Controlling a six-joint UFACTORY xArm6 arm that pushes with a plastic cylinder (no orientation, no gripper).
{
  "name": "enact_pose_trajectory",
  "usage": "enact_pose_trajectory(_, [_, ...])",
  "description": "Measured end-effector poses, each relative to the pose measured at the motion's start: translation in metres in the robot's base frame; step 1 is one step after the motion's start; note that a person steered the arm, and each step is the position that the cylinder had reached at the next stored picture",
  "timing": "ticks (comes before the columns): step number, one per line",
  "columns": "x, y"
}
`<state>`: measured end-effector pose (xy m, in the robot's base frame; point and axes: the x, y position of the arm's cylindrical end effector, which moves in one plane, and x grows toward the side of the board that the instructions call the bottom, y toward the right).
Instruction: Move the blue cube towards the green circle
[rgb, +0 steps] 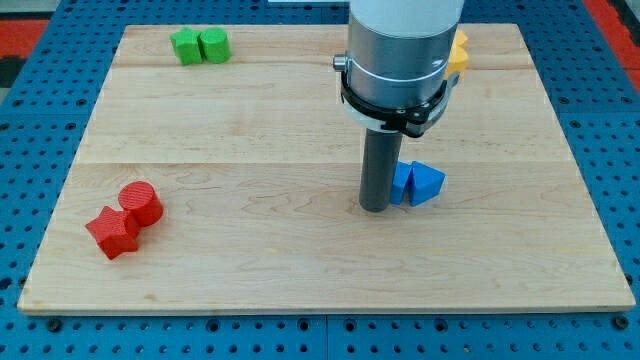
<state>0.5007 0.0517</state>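
Note:
The blue cube (402, 185) sits right of the board's middle, partly hidden behind my rod. A blue triangular block (427, 183) touches its right side. My tip (376, 207) rests on the board against the cube's left side. The green circle (214, 45) stands near the view's top left, touching a green star-like block (186, 46) on its left.
A red cylinder (141, 203) and a red star block (112, 232) lie together at the view's lower left. A yellow block (457, 52) shows at the top, mostly hidden behind the arm. The wooden board (300, 260) lies on a blue pegboard.

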Motion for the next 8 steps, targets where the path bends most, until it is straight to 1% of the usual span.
enact_pose_trajectory(1, [0.029,-0.021])
enact_pose_trajectory(2, [0.056,0.001])
enact_pose_trajectory(4, [-0.008,0.043])
enact_pose_trajectory(5, [-0.009,0.064])
enact_pose_trajectory(7, [-0.038,0.002])
enact_pose_trajectory(8, [-0.066,0.007])
